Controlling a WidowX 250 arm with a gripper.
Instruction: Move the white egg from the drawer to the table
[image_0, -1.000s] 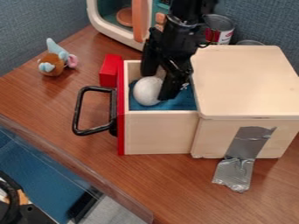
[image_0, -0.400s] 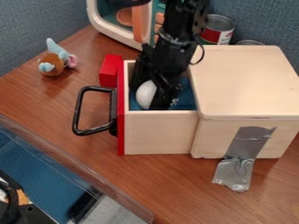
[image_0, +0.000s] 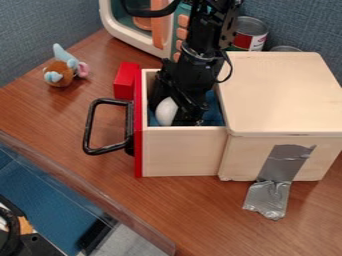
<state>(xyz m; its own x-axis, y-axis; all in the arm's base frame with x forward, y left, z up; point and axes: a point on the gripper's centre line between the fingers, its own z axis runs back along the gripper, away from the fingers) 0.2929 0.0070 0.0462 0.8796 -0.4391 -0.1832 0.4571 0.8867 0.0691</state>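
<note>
The white egg (image_0: 166, 111) is lying inside the open drawer (image_0: 180, 151), near its front wall and toward the red end panel (image_0: 138, 135), with blue lining (image_0: 215, 116) showing beside it. Its visible part is running lengthwise between the back and the front of the drawer, narrowing toward the front wall. The black gripper (image_0: 174, 112) is covering part of the shell, so the true long axis and the direction of the pointed end are remaining uncertain. The gripper is hanging down into the drawer at the egg; whether it is clamping the egg or standing apart from it cannot be told.

The black handle (image_0: 89, 127) is projecting from the red end panel over the brown table (image_0: 200, 210). A red block (image_0: 125, 80) is standing just beside that panel, and a small stuffed toy (image_0: 60, 74) is resting farther left. The wooden cabinet (image_0: 280, 90) is adjoining the drawer on the right, with silver tape (image_0: 287, 162) running down its front onto the table. Behind, a toy microwave (image_0: 119, 31) and a can (image_0: 250, 36) are standing.
</note>
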